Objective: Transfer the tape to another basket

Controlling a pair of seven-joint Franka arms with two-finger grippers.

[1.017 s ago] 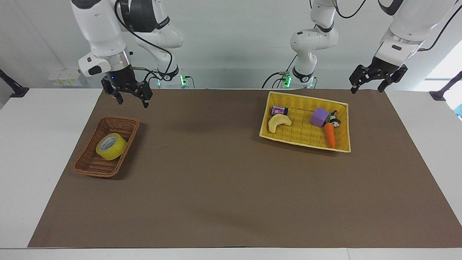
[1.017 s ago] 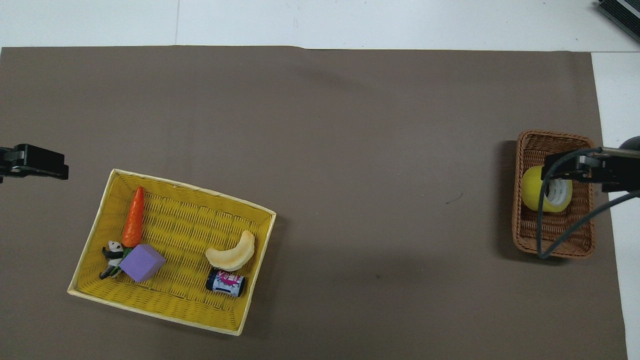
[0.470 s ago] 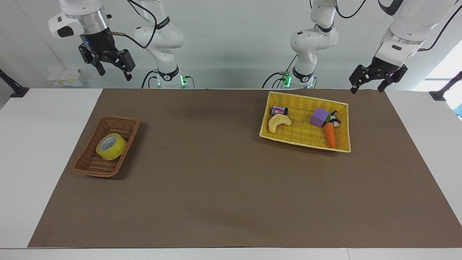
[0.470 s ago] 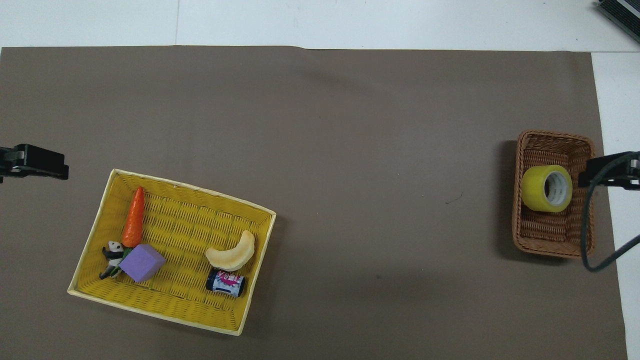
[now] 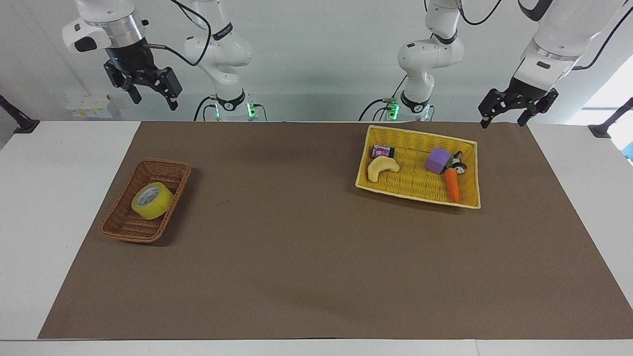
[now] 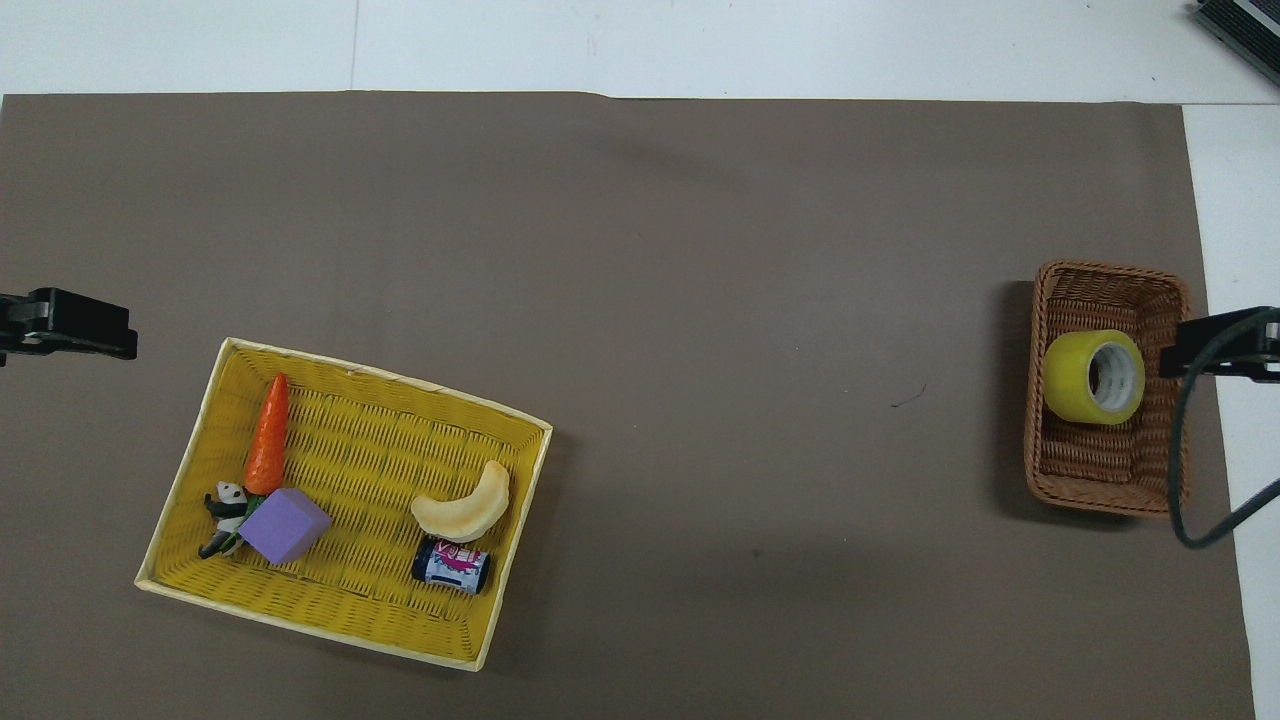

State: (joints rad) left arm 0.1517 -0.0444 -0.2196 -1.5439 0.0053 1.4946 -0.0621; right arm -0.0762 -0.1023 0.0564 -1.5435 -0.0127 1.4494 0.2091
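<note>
The yellow tape roll (image 5: 152,200) lies tilted in the small brown wicker basket (image 5: 122,228) at the right arm's end of the table; both show in the overhead view, tape (image 6: 1094,376) and basket (image 6: 1105,482). My right gripper (image 5: 154,100) is open and empty, raised high, apart from the tape; in the overhead view only its tip (image 6: 1222,355) shows, over that basket's edge. My left gripper (image 5: 503,122) is open and empty, waiting in the air by the yellow basket's corner; it also shows in the overhead view (image 6: 70,325).
A larger yellow woven basket (image 5: 467,200) at the left arm's end holds a pale banana toy (image 5: 382,167), a carrot (image 5: 452,184), a purple block (image 5: 438,160), a small can (image 5: 383,151) and a panda figure (image 5: 459,167). A brown mat (image 5: 306,247) covers the table.
My right gripper was already high up and has risen a little more and drawn back off the tape. The tape stays in the basket. The left arm has not moved.
</note>
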